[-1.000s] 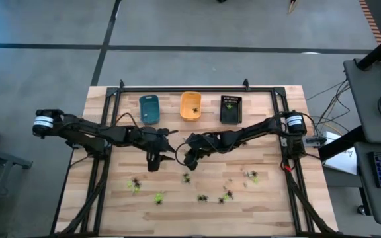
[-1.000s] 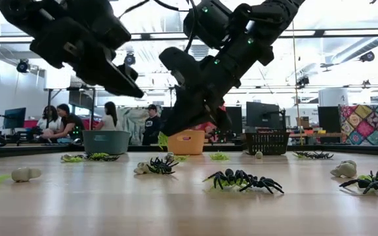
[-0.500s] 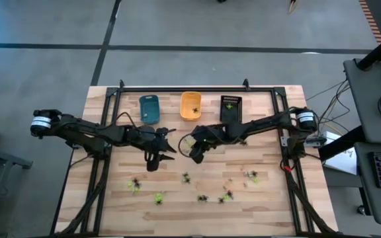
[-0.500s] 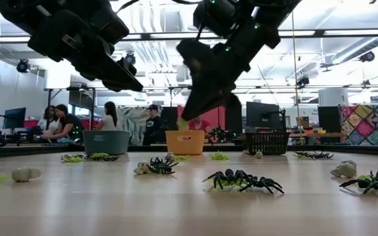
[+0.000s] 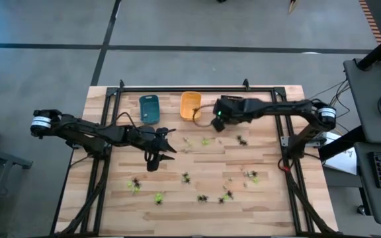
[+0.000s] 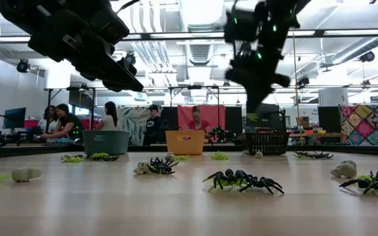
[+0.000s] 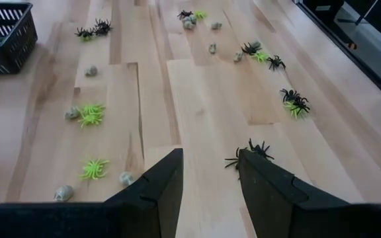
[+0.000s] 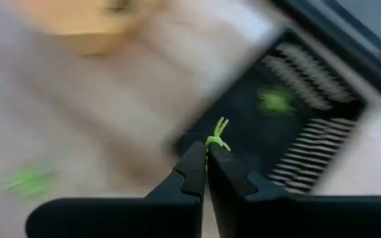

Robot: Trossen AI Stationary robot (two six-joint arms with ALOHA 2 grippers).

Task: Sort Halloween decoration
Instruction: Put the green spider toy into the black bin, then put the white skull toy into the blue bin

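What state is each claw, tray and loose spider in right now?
Right claw: shut on a yellow-green spider, raised above the black tray.
Left claw: open, empty, raised over mid-table.
Black tray: holds one green spider already.
Orange tray: upright at the table's back; contents unclear.
Blue tray: upright; contents unclear.
Loose spiders: scattered on the table.
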